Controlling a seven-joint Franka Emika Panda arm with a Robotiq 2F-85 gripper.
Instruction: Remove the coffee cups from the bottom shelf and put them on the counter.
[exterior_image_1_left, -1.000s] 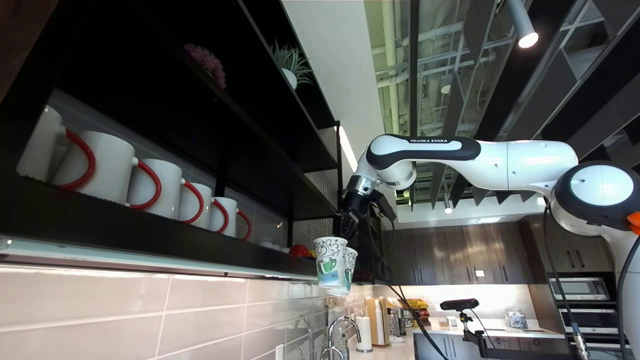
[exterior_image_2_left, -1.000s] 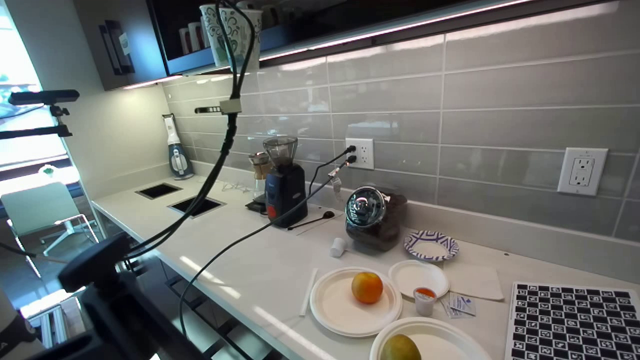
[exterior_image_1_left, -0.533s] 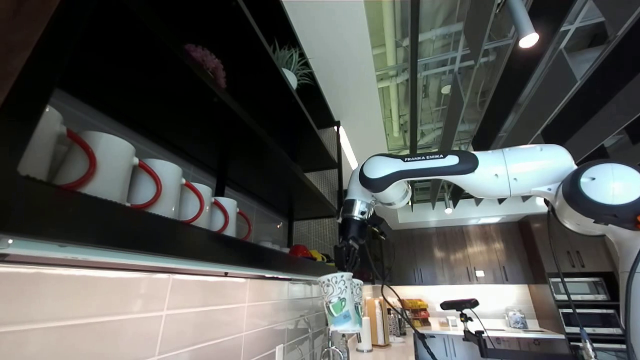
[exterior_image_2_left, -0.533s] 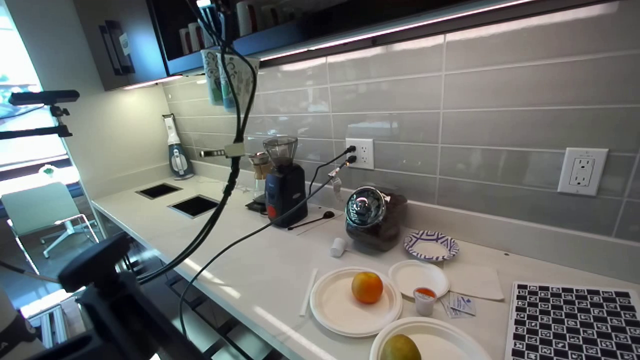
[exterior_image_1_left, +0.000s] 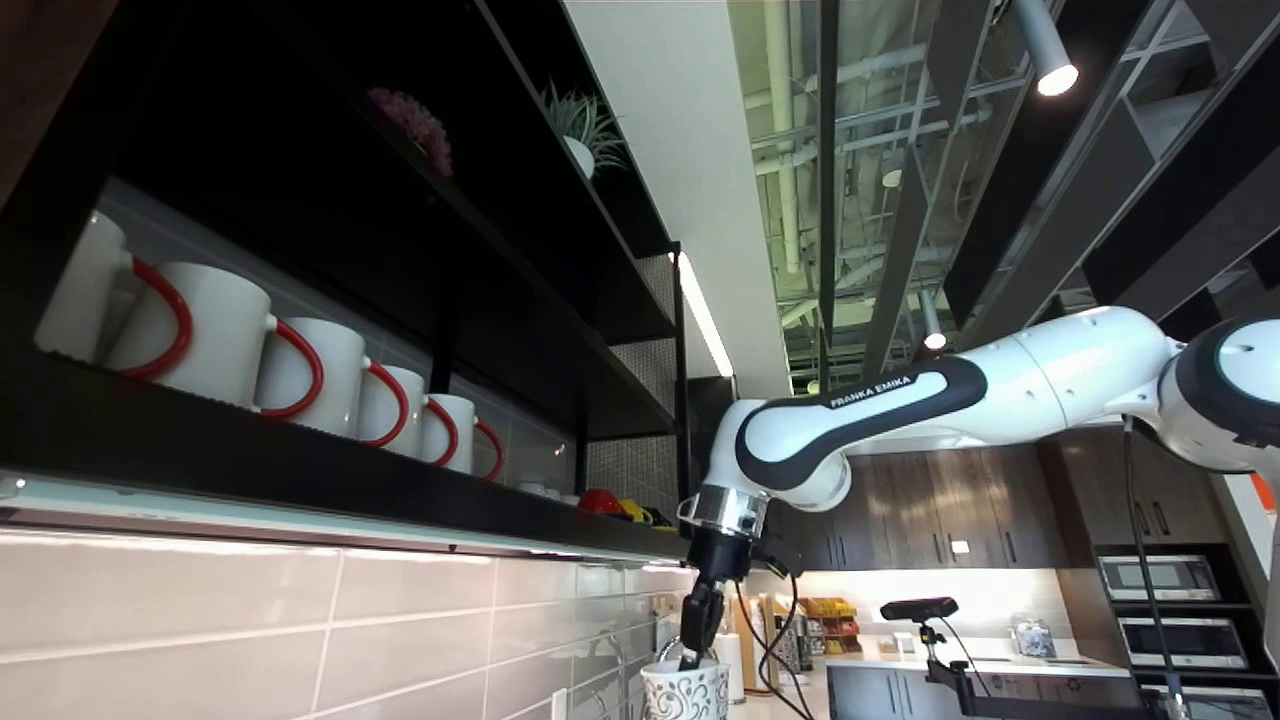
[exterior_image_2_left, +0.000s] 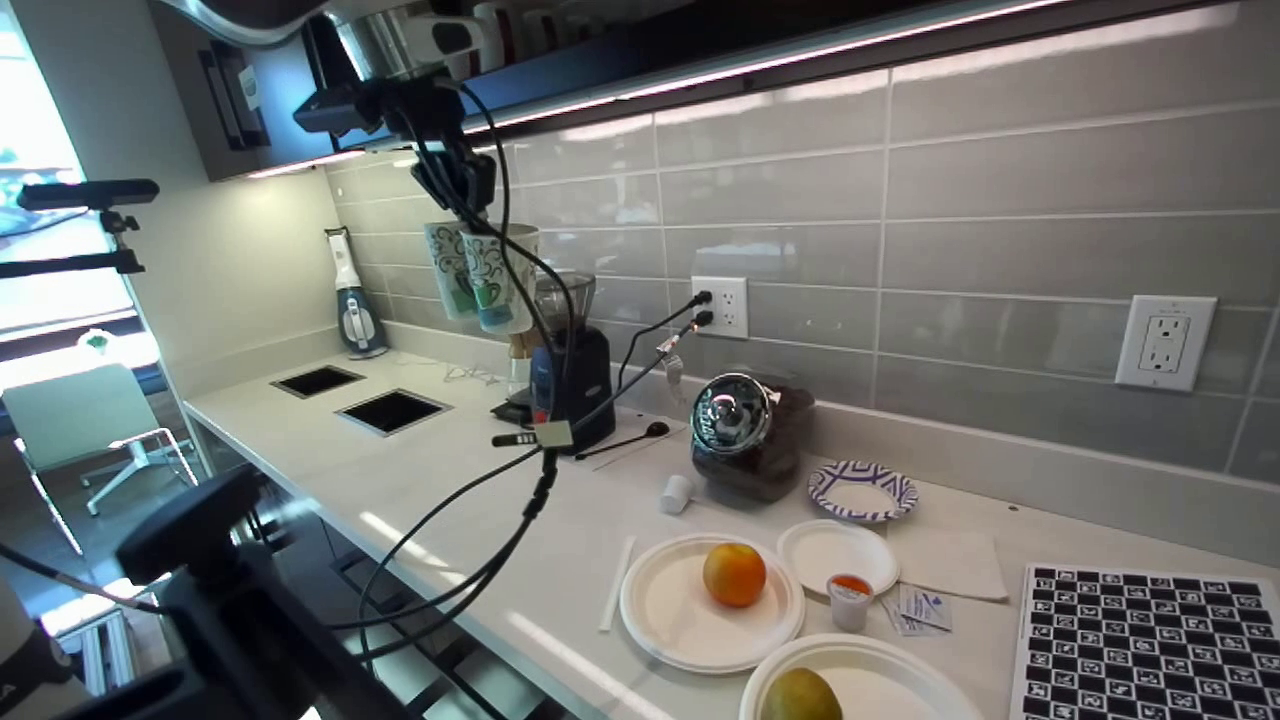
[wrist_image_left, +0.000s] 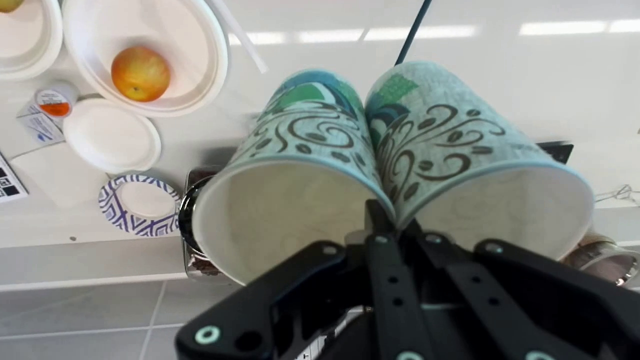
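Evidently, the end effector (wrist_image_left: 395, 222) is closed to a narrow pinch on 2 coffee cups (wrist_image_left: 300, 170), its fingers (wrist_image_left: 392, 280) seeming to reach 1 into each mouth and squeeze the touching walls. That hold probably lets 1 trip carry both. The cups hang mouths up and off the bottom shelf (exterior_image_1_left: 330, 475), in the air over the tabletop (exterior_image_2_left: 590, 530), not yet set down. Held only near the rim, they could tilt as the bases land. Their tapered walls look like paper, printed with brown scrolls and green-teal patches, the insides pale. Near them stands a dark grinder (exterior_image_2_left: 592, 370); farther along are a shiny-lidded jar (exterior_image_2_left: 765, 445) and a smooth white plate (exterior_image_2_left: 665, 605) bearing a round orange fruit (exterior_image_2_left: 735, 575). Glossy white mugs (exterior_image_1_left: 228, 335) with curved red handles line the bottom shelf.
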